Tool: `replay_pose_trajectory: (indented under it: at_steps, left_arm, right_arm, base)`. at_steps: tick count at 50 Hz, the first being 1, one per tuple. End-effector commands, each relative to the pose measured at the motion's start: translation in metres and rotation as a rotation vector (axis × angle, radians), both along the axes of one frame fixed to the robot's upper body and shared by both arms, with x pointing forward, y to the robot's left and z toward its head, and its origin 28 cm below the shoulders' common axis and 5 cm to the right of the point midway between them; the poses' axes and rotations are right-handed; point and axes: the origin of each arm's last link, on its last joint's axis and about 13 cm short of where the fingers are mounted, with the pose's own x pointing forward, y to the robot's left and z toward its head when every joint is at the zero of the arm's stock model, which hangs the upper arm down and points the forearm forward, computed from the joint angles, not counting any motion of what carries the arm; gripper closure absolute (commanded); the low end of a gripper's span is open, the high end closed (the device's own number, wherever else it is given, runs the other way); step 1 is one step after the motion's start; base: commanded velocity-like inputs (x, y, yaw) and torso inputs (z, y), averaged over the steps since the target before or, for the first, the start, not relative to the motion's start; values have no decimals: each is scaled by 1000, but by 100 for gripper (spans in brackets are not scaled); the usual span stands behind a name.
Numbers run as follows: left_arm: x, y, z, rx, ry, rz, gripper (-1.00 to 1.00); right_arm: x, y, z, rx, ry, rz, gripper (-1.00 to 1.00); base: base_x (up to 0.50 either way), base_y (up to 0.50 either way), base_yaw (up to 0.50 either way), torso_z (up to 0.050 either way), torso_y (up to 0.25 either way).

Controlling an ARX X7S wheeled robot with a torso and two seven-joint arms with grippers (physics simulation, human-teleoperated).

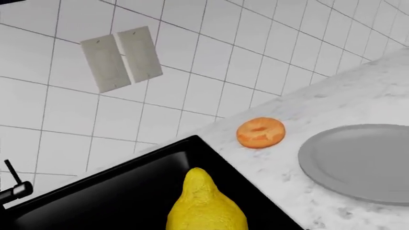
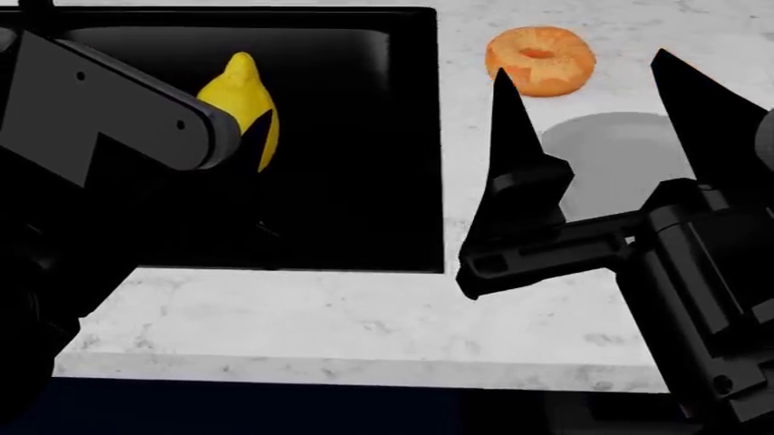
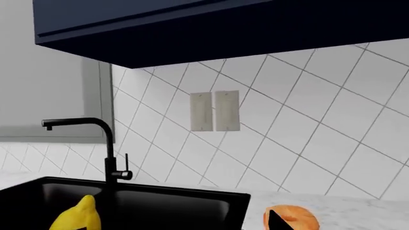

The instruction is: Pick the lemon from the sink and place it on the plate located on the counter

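The yellow lemon [image 1: 206, 203] fills the near edge of the left wrist view, nub pointing away, over the black sink [image 1: 108, 196]. In the head view the lemon [image 2: 248, 95] stands nub-up above the basin [image 2: 362, 136], its lower side hidden behind my left gripper [image 2: 230, 136], which is shut on it; the dark fingers themselves show at the lemon. The grey plate [image 1: 364, 163] lies on the marbled counter [image 1: 357, 96] beside the sink. My right gripper [image 2: 578, 65] hangs open above the plate [image 2: 604, 163], with nothing between its fingers.
An orange donut [image 2: 541, 59] lies on the counter behind the plate, close to the sink's corner. A black faucet [image 3: 105, 143] rises at the sink's back edge. Two wall outlets [image 3: 214, 111] sit on the tiled wall under a navy cabinet [image 3: 191, 28].
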Motion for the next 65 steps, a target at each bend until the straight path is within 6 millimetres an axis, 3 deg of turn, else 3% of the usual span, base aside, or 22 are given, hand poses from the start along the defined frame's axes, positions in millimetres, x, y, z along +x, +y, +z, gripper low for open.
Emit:
replay_pose_trajectory:
  at_steps: [1,42,56,65]
  left_arm:
    - [0,0,-4,-33,10,2,100]
    - [-3,0,-1,-23,6,4,100]
    - [-3,0,-2,-20,7,4,100]
    - [-2,0,-2,-17,10,2,100]
  right_arm:
    - [0,1,-1,-9,-3,2,-100]
    - [-2,3,-1,-30,-18,15,-100]
    - [-4,3,0,-12,-23,30,-100]
    - [-4,3,-1,-15,-23,25,-100]
  base:
    - [0,-500,0,0,0]
    - [9,-500,0,0,0]
    - [14,-53,0,0,1]
    - [431,-156,0,0,0]
